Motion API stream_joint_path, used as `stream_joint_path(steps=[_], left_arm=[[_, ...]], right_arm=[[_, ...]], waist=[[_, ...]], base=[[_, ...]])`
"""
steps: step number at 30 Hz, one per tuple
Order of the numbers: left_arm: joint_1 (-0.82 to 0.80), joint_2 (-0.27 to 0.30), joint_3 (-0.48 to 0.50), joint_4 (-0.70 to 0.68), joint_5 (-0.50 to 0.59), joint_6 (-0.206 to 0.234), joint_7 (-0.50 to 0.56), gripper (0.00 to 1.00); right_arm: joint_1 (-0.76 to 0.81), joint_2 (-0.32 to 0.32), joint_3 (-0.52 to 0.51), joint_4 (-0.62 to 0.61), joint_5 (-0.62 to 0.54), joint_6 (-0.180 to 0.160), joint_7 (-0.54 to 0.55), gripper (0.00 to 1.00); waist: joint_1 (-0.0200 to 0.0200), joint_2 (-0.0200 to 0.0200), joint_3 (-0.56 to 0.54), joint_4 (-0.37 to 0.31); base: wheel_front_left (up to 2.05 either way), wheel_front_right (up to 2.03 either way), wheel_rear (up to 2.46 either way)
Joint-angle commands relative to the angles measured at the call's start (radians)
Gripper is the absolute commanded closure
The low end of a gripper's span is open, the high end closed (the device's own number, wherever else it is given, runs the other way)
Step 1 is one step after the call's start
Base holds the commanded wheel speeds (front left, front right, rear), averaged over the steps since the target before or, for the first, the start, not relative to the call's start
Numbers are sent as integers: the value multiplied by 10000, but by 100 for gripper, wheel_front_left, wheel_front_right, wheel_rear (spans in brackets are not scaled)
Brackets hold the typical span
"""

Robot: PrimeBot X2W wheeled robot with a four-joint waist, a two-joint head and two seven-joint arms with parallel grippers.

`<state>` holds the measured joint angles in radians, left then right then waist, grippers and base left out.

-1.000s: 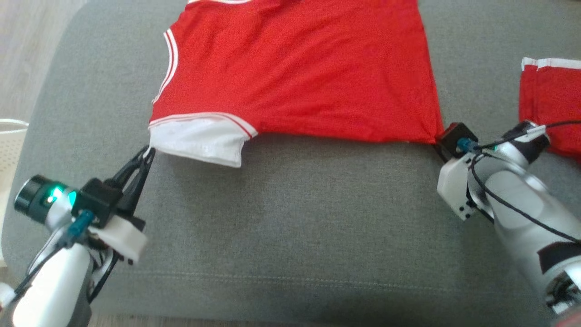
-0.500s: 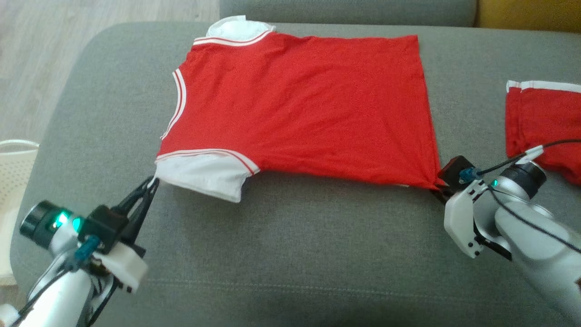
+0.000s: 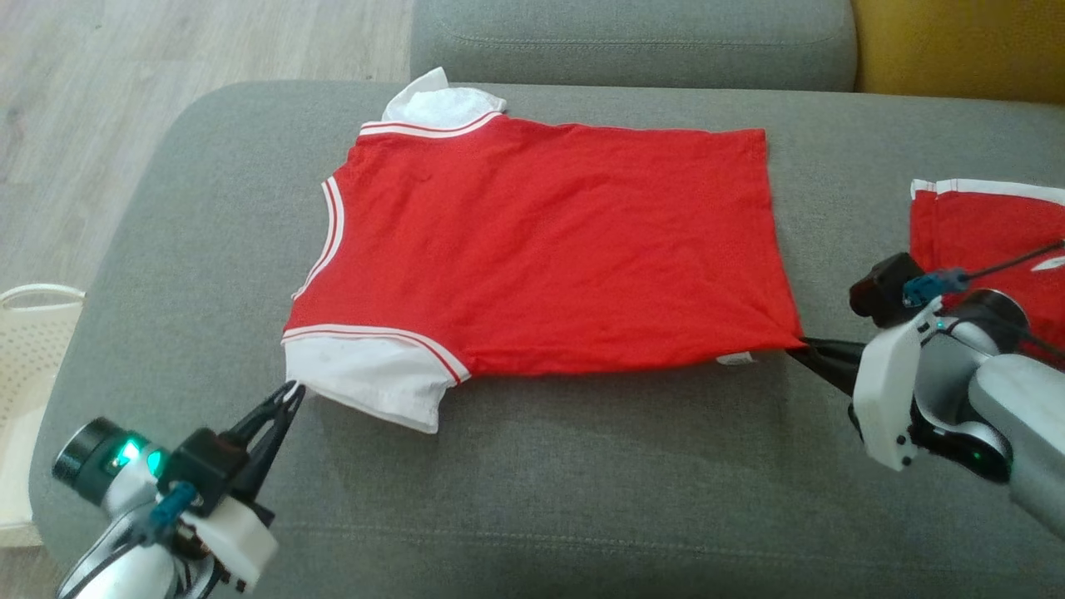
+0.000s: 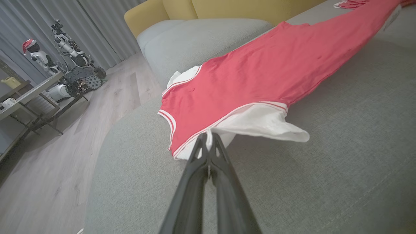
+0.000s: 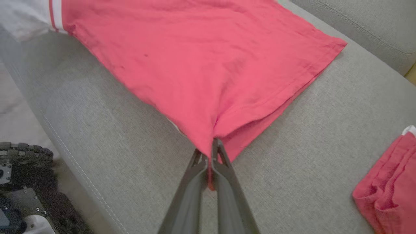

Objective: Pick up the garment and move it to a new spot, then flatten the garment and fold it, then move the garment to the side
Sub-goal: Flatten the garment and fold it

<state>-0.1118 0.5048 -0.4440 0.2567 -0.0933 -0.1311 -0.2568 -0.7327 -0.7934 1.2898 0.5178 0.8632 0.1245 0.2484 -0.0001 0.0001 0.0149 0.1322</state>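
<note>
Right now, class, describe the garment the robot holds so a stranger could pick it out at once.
Find the grey sofa seat. Across its middle lies a red shirt with white sleeves, pinched at one sleeve by the left gripper and at a hem corner by the right gripper. Unlike the bunched red garment at the robot's right, it lies flat.

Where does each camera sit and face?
Head view: on the head, facing forward-down at the red white-sleeved shirt on the grey fabric sofa; left tool, right tool show.
Left wrist view: on that wrist, along its shut fingers to the pinched sleeve.
Right wrist view: same, its fingers on the pinched hem corner.
Shared: head and right wrist both show a folded red garment.
</note>
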Motion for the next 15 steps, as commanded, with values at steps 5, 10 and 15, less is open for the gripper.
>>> stream_joint_path(steps=[5, 10, 15], left_arm=[[-309, 480, 323, -386, -189, 15, -49, 100], [-157, 650, 159, -458, -276, 11, -49, 100], [41, 970, -106, -448, -454, 8, -49, 100]], right_arm=[[312, -159, -112, -255, 402, 62, -253, 100], [597, -355, -102, -484, 483, 62, -13, 100], [1021, -718, -99, -1102, 337, 62, 531, 100]], waist=[[1, -1, 46, 19], [1, -1, -14, 50], [1, -1, -135, 62]], base=[[0, 0, 0], [0, 0, 0], [0, 0, 0]])
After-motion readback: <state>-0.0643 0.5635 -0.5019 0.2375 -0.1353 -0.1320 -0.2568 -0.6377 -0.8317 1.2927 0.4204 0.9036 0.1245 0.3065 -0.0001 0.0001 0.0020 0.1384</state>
